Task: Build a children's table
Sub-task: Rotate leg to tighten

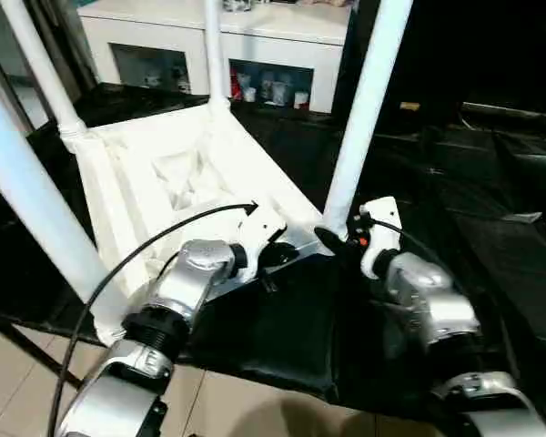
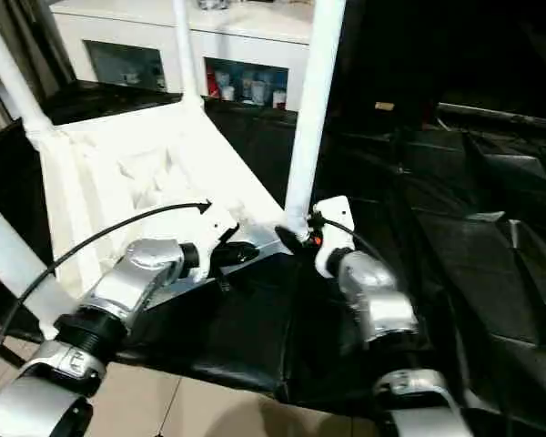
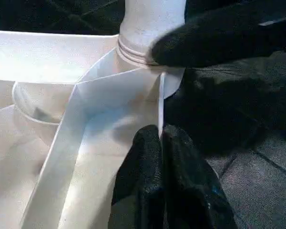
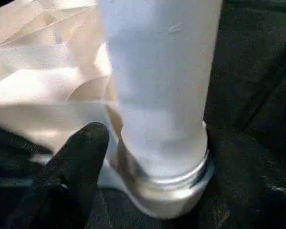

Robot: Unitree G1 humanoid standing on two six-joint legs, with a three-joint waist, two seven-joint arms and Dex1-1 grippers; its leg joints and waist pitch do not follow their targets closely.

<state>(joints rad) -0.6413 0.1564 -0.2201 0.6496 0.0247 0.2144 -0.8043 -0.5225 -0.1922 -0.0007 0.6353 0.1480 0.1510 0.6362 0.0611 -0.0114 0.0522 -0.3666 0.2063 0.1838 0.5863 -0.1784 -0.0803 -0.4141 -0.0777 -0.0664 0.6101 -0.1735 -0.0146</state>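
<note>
From my remote station I can read no lettering, label, brand or number anywhere in these views, neither on the tabletop (image 1: 164, 173) nor on the cabinet (image 1: 282, 36) behind it.

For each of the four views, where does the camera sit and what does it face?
Head pair: forward and down over silver forearms at the upturned tabletop.
Left wrist: along the left end effector, shut on the tabletop rim.
Right wrist: along one black finger at the near-right leg.
Shared: both wrist views show that leg in its corner socket.
</note>
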